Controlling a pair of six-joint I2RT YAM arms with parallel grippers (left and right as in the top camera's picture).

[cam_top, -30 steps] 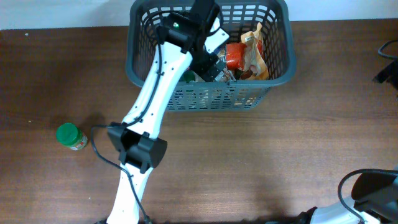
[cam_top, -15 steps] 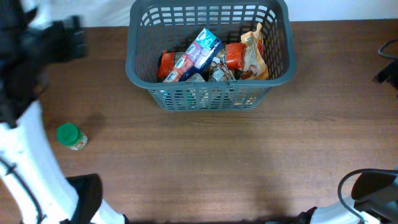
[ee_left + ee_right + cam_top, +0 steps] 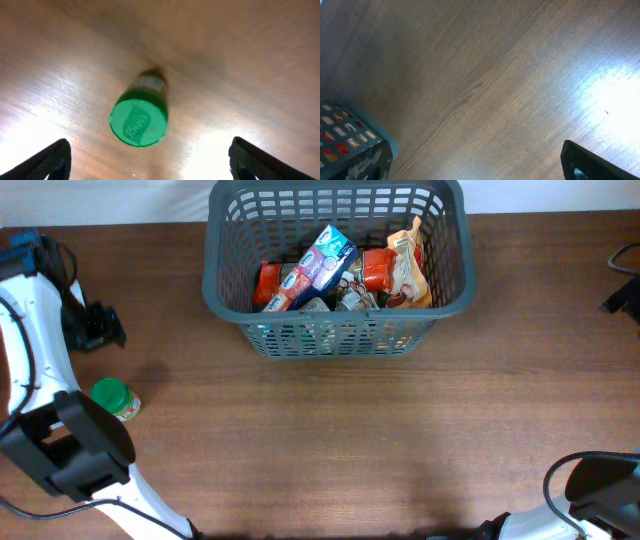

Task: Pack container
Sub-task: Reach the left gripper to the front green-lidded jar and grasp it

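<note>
The dark grey basket [image 3: 225, 290] stands at the back middle of the table. It holds a blue carton [image 3: 322, 258], red packets [image 3: 378, 270] and a tan bag [image 3: 410, 265]. A jar with a green lid [image 3: 113, 400] stands on the table at the left. My left gripper [image 3: 95, 327] hovers just behind it. In the left wrist view the jar [image 3: 138, 121] is ahead of the left gripper [image 3: 150, 165], whose fingers are wide open and empty. My right gripper [image 3: 480, 167] is open and empty over bare table, with the basket's corner [image 3: 355, 142] at its left.
The right arm's base [image 3: 590, 485] is at the front right corner. My right gripper shows at the right edge. Brown wooden tabletop [image 3: 400, 440] stretches in front of the basket.
My left arm has swung out of the basket to the table's left side, behind the green-lidded jar. The blue carton now lies in the basket.
</note>
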